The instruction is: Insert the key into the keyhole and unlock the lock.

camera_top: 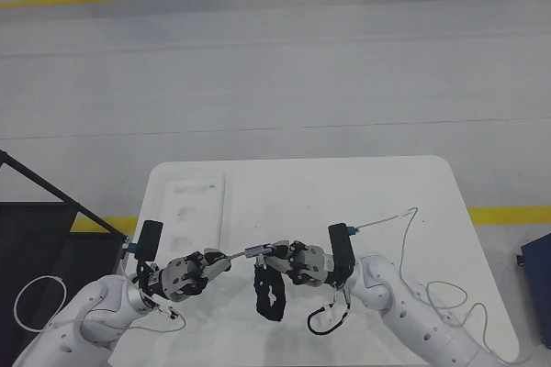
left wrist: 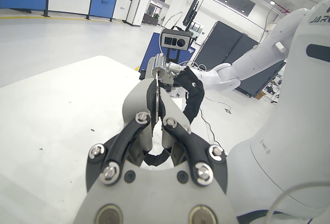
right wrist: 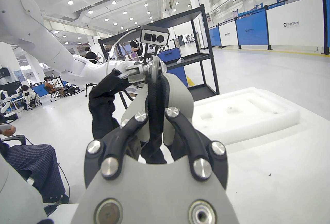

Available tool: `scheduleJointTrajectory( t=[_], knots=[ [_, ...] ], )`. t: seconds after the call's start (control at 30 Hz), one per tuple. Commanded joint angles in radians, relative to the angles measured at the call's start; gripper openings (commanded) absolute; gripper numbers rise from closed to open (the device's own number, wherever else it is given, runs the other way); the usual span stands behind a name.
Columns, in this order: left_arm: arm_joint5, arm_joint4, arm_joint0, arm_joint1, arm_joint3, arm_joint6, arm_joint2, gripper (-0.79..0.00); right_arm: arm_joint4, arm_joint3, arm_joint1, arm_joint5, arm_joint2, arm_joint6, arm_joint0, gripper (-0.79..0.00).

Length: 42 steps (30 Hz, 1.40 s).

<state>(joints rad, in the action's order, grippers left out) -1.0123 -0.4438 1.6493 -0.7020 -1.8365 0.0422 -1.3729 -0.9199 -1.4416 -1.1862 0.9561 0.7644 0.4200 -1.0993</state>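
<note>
One white table (camera_top: pixel 349 197) stands on a grey floor (camera_top: pixel 275 73) crossed by a yellow line (camera_top: pixel 519 215), with a black rack (camera_top: pixel 28 229) at its nine o'clock. Toward ten o'clock sits a white foam tray (camera_top: pixel 195 220) with shallow recesses. Near nine o'clock, the left end effector (left wrist: pixel 155 89) pinches the key (left wrist: pixel 156 106), tip at the keyhole (left wrist: pixel 157 73). The right end effector (right wrist: pixel 154 80) grips the lock (right wrist: pixel 136 72).

The top camera looks straight down on the white desk (camera_top: pixel 422 211) from high on the robot. Each wrist camera sits close behind its own jaws, aimed roughly level across the desk; the two face each other, sharing the lock (left wrist: pixel 160 69) midway between them, which the top view also takes in.
</note>
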Motion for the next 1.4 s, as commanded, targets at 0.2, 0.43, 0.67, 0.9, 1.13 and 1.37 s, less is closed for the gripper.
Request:
scheduleJointTrajectory(
  t=[0.2,0.43,0.67,0.9,1.13,1.37],
  knots=[
    [0.0,0.001,0.0,0.003,-0.015,-0.01,0.003,-0.785,0.0,0.0,0.0,0.0,0.0,0.0,0.0,-0.785],
    [0.0,-0.004,-0.01,0.006,-0.013,-0.024,0.009,-0.785,0.0,0.0,0.0,0.0,0.0,0.0,0.0,-0.785],
    [0.0,0.003,-0.024,0.014,-0.01,-0.052,-0.004,-0.785,0.0,0.0,0.0,0.0,0.0,0.0,0.0,-0.785],
    [0.0,0.027,-0.037,0.028,-0.013,-0.114,-0.003,-0.785,0.0,0.0,0.0,0.0,0.0,0.0,0.0,-0.785],
    [0.0,0.081,-0.073,0.04,-0.011,-0.178,0.02,-0.785,0.0,0.0,0.0,0.0,0.0,0.0,0.0,-0.785],
    [0.0,0.143,-0.12,0.05,0.005,-0.233,0.041,-0.785,0.0,0.0,0.0,0.0,0.0,0.0,0.0,-0.785]
  ],
)
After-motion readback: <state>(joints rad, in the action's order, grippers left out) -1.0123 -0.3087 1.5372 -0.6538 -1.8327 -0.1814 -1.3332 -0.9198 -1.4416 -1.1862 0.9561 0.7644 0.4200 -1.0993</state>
